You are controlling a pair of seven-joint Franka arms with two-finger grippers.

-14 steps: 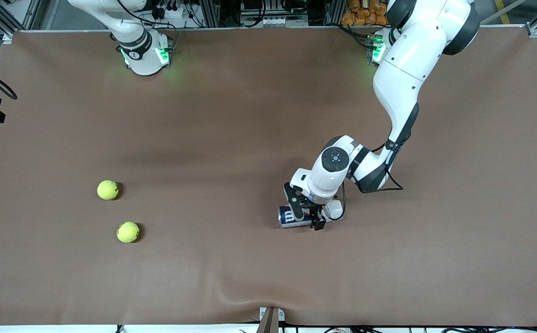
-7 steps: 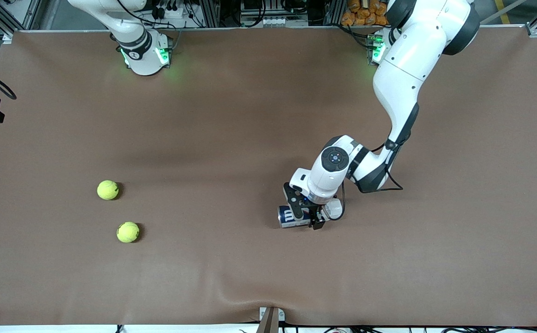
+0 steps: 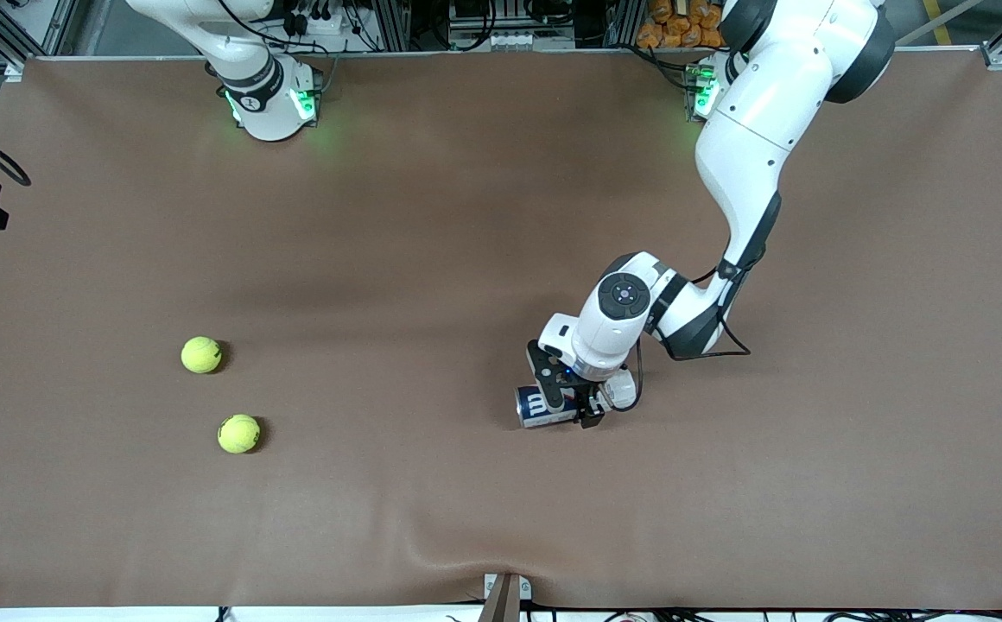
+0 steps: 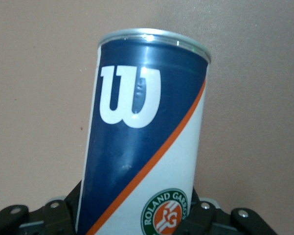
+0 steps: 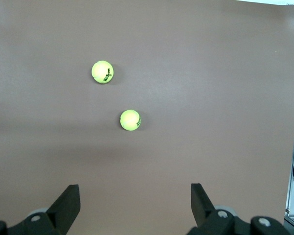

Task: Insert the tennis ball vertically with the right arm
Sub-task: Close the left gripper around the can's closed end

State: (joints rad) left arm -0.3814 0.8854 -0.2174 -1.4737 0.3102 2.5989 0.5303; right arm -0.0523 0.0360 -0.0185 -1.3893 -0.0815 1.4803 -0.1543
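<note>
Left gripper (image 3: 572, 404) fingers close around lying can (image 3: 538, 406) (likely to stand it upright). Right gripper (image 5: 134, 208) waits, fingers spread, high above two balls (image 5: 102, 72) on desk (image 3: 432, 216).

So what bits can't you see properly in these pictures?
- Front view: the left gripper and wrist cover part of the lying can.
- Left wrist view: the picture's edge cuts off the can's lower end.
- Front view: the right gripper is outside the picture; only the right wrist view shows its open fingers.
</note>
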